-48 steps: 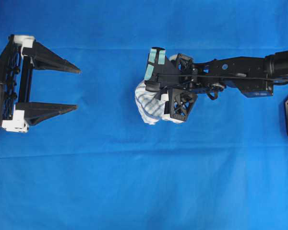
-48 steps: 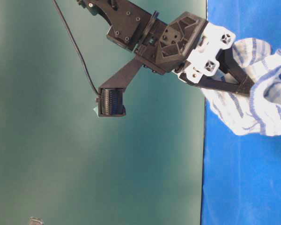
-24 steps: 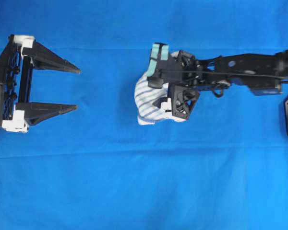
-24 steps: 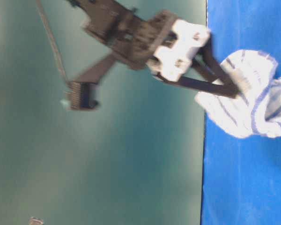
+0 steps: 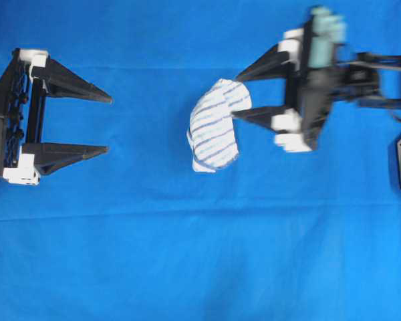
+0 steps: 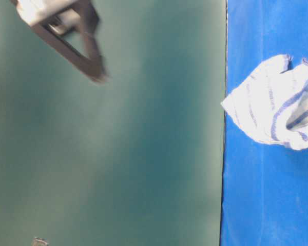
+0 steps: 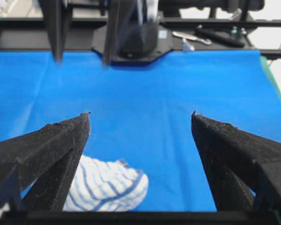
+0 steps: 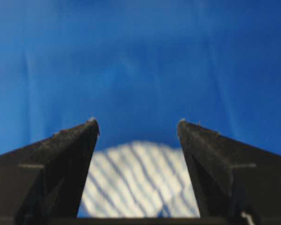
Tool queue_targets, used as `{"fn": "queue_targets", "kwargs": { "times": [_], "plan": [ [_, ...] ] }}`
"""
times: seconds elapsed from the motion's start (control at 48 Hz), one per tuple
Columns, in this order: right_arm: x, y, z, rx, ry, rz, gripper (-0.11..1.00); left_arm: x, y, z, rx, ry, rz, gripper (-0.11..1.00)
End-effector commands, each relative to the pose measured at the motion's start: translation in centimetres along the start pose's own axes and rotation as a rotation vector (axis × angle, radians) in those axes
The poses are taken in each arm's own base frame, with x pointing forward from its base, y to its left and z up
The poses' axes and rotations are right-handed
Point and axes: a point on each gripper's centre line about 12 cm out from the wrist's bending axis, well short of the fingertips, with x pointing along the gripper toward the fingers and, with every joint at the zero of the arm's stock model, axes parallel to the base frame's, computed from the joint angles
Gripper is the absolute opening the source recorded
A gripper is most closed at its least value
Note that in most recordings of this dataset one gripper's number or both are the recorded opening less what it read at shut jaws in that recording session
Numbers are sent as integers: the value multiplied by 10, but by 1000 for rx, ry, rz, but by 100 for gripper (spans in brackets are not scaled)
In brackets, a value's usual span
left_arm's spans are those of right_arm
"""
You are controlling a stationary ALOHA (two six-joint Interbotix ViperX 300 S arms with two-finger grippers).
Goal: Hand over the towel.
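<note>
Overhead view shows the towel (image 5: 215, 126) lying bunched on the blue sheet (image 5: 200, 254), near the middle. Right gripper (image 5: 236, 95) has its jaws spread wide just right of the towel and holds nothing. Left gripper (image 5: 109, 125), far at left, is also spread wide and holds nothing.
</note>
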Motion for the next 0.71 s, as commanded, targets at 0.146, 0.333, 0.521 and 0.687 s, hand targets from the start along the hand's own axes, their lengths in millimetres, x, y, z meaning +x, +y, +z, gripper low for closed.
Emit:
{"fn": "queue_targets", "kwargs": {
  "times": [0.146, 0.333, 0.521, 0.687],
  "plan": [
    [-37, 0, 8, -5, -202, 4, 71, 0, 0, 5, -2, -18, 2, 93],
    [-35, 0, 8, -10, -215, 3, 71, 0, 2, 4, -2, -15, 8, 93],
    [-48, 0, 8, -10, -221, 4, 71, -16, 2, 10, 1, -21, 7, 92],
    [-82, 0, 3, -14, -245, 4, 71, -50, 1, 14, 1, -28, 4, 90]
  ]
}}
